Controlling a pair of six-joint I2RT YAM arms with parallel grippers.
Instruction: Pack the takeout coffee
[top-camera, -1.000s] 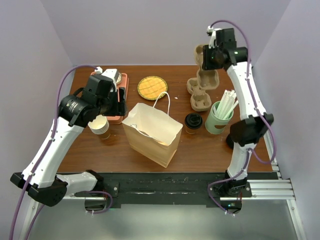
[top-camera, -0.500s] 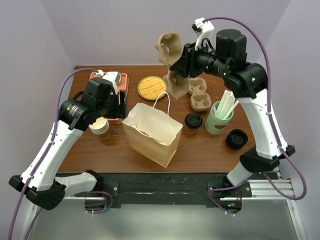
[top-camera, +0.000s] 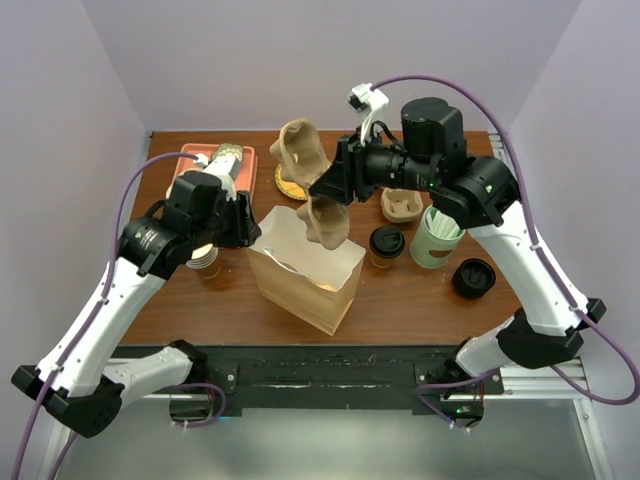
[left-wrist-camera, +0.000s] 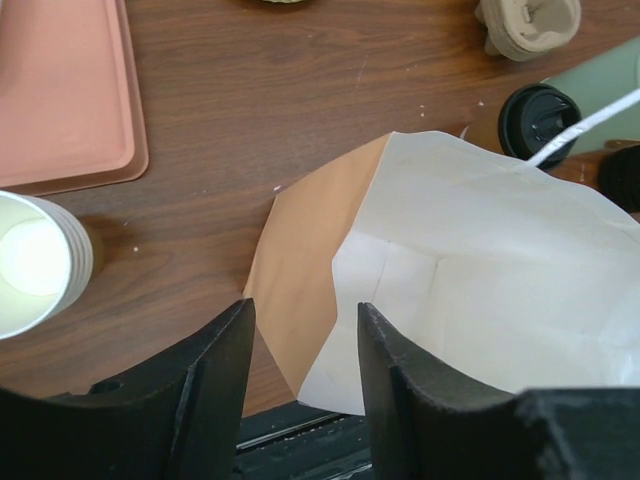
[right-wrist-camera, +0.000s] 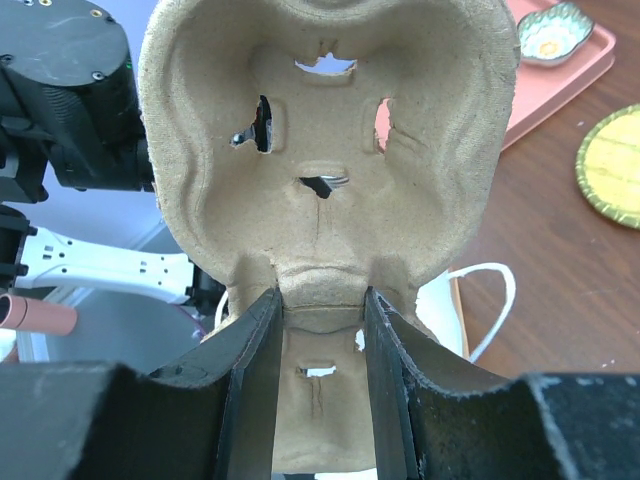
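The takeout coffee (top-camera: 386, 245), a tan cup with a black lid, stands on the table just right of the open paper bag (top-camera: 305, 268); its lid also shows in the left wrist view (left-wrist-camera: 538, 115). My right gripper (top-camera: 336, 188) is shut on a brown pulp cup carrier (top-camera: 308, 190) and holds it upright in the air over the bag's back edge. In the right wrist view the carrier (right-wrist-camera: 330, 150) fills the frame, pinched at its middle by the gripper (right-wrist-camera: 320, 320). My left gripper (top-camera: 246, 226) is open and empty at the bag's left rim (left-wrist-camera: 330, 270).
A stack of lidless cups (top-camera: 201, 255) stands left of the bag. A pink tray (top-camera: 240, 160) lies at the back left. More pulp carriers (top-camera: 402, 205), a green cup of straws (top-camera: 438, 240) and a loose black lid (top-camera: 473, 278) are at the right.
My right arm has swung left from the back right, carrying the carrier to above the bag. My left gripper has stayed at the bag's left rim.
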